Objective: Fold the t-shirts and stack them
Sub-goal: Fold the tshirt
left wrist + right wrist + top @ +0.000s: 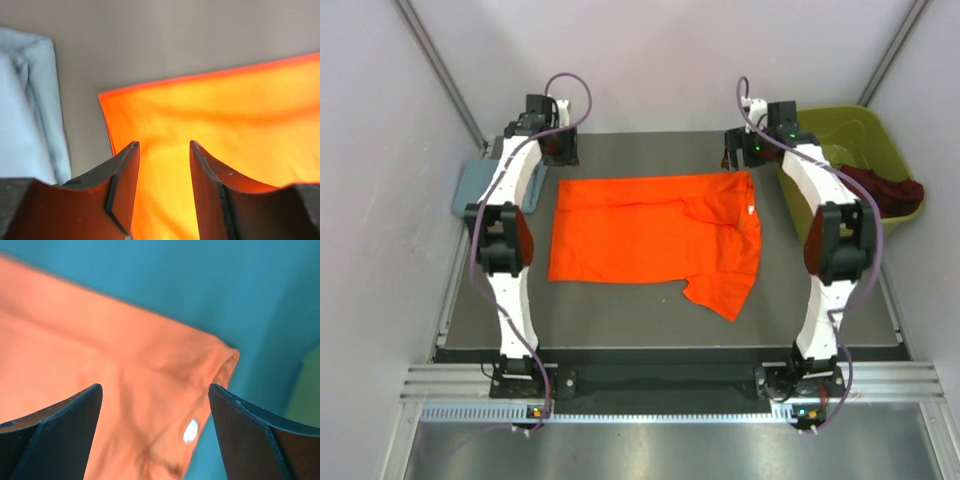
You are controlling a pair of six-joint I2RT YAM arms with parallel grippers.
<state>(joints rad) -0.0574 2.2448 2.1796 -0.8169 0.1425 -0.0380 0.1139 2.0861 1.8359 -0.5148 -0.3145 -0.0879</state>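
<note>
Top external view has the orange shirt (650,230) flat on the desk (620,310), left fingers (131,155) and right fingers (90,400) spread empty above its far corners; the sleeve (720,290) jutting near-right could skew the next fold

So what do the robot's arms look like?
Two skinny white arms, the left arm and right arm, with chunky black joints and a dark red round cap at each elbow. A purple-grey cable loops off each one. The left gripper and right gripper each have two dark, curved, pointy fingers.
</note>
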